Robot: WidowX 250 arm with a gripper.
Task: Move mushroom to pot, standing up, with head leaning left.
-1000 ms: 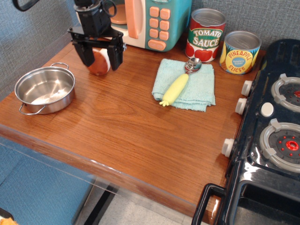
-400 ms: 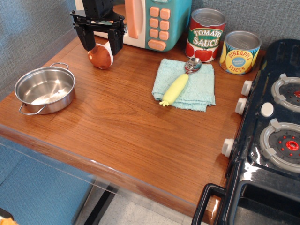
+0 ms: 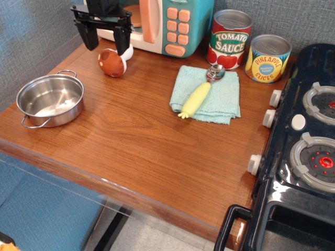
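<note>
The small toy mushroom with a rounded reddish-brown cap and short white stem [image 3: 113,61] now lies on its side on the brown wooden counter [image 3: 136,136], cap toward about eight o'clock and stem pointing up toward two o'clock, just below the black two-fingered gripper [image 3: 103,37]. A second ago the gripper's fingers straddled the mushroom low against the wood; since then the arm has climbed toward twelve o'clock, and the fingers now hang spread apart above the toy with nothing between them, the right-hand finger close to or just touching the stem tip. So the mushroom has come loose rather than lifting with the arm, and the pick looks like it has failed or been let go. The shallow round shiny steel pot with wire loop handles [image 3: 50,99] sits empty at about seven o'clock from the mushroom, well apart from it, so the move has not really begun. A fresh grasp seems needed, probably lower and square on the stem or cap, since the rounded toy may roll. Off at three o'clock lie the pale teal folded cloth [image 3: 209,94] with the yellow-handled metal scoop [image 3: 200,94] on it, and beyond them the red tomato sauce can [image 3: 229,39].
</note>
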